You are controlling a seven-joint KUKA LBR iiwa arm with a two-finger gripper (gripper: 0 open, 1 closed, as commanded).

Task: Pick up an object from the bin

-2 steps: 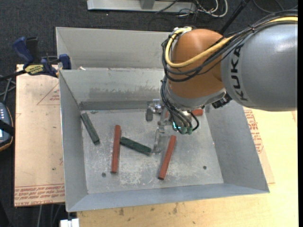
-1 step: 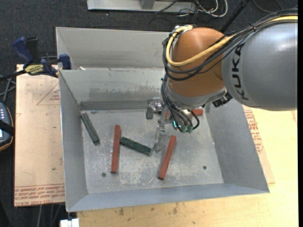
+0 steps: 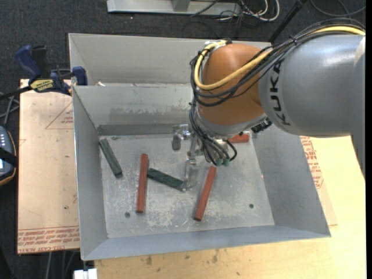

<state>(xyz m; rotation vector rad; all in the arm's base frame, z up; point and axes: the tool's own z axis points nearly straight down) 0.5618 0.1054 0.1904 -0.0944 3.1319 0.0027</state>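
**Two sticks crowd the grasp**

My fingers (image 3: 190, 172) stand over the right end of the dark green bar (image 3: 165, 179), which lies between the left red-brown stick (image 3: 141, 183) and the right red-brown stick (image 3: 204, 193). Apart or together: I cannot tell. Risk: I catch only the bar's tip and it pivots out, or I snag the right red-brown stick.

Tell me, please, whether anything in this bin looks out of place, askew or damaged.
Nothing stands out. The grey stick, left red stick, dark green stick and right red stick lie flat and loose on the bin floor, none visibly broken; the gripper is by the green stick's right end.
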